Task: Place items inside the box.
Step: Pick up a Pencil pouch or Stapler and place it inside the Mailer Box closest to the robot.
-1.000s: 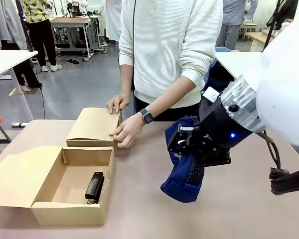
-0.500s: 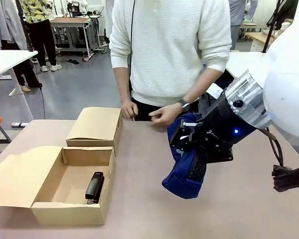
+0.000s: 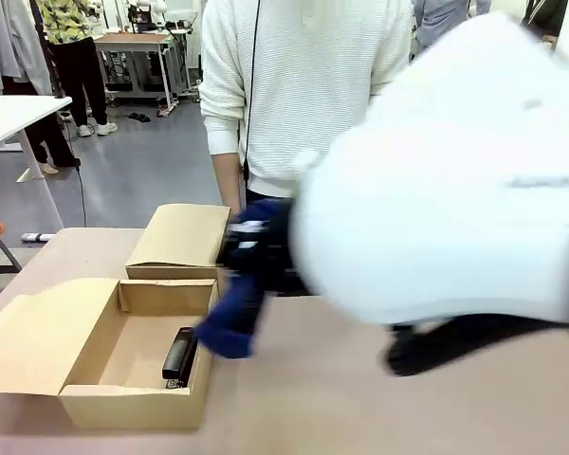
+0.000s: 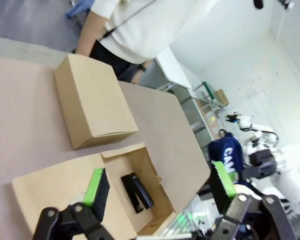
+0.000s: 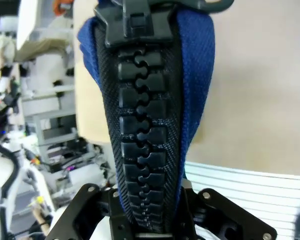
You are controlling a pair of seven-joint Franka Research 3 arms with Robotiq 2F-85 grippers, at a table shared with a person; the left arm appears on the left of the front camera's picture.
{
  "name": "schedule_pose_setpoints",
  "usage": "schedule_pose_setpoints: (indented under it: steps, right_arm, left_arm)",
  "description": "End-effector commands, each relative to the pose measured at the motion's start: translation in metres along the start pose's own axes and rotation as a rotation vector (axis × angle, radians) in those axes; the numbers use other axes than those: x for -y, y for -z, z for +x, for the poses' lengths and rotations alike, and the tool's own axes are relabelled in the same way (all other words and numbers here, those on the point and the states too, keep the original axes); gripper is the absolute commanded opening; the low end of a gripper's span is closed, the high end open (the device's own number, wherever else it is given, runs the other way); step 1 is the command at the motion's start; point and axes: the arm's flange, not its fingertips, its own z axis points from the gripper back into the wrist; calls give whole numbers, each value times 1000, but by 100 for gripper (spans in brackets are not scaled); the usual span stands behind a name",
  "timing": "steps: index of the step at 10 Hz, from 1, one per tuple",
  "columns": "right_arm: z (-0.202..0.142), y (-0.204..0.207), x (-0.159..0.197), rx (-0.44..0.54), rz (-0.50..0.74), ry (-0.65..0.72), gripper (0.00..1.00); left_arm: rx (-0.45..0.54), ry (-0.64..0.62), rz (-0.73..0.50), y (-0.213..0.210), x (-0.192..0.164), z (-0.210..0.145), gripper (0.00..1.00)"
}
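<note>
pencil case (image 5: 192,75), navy: looks soft, light, hangs limp; your right gripper (image 5: 149,210) clamps its zipper edge, left gripper (image 4: 157,182) spread, empty.

Navy pencil case (image 3: 229,320) hanging beside open box (image 3: 133,408); black stapler (image 3: 180,355) inside.

Front and high left wrist views share the open box (image 3: 133,408).
</note>
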Motion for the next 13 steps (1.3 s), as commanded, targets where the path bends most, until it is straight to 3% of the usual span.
schedule_pose_setpoints:
  steps: [1,3,4,5,6,7,8,13]
  right_arm:
    - [17,94,-71,-3,-41,1,7]
    - [-6,157,-103,-79,-92,-59,7]
    - [-7,73,-53,-47,26,-12,7]
    - [-7,73,-53,-47,26,-12,7]
    - [-6,111,-59,-105,3,-27,7]
    - [-15,113,-72,-86,-112,-69,7]
    - [-13,131,-85,-110,-152,-107,7]
    - [6,192,-107,-130,-235,-115,7]
  left_arm:
    - [19,17,-15,0,1,0,100]
    - [19,17,-15,0,1,0,100]
    - [19,17,-15,0,1,0,100]
    - [19,17,-15,0,1,0,100]
    - [19,17,-15,0,1,0,100]
    - [19,17,-15,0,1,0,100]
    - [19,17,-15,0,1,0,100]
    - [19,17,-15,0,1,0,100]
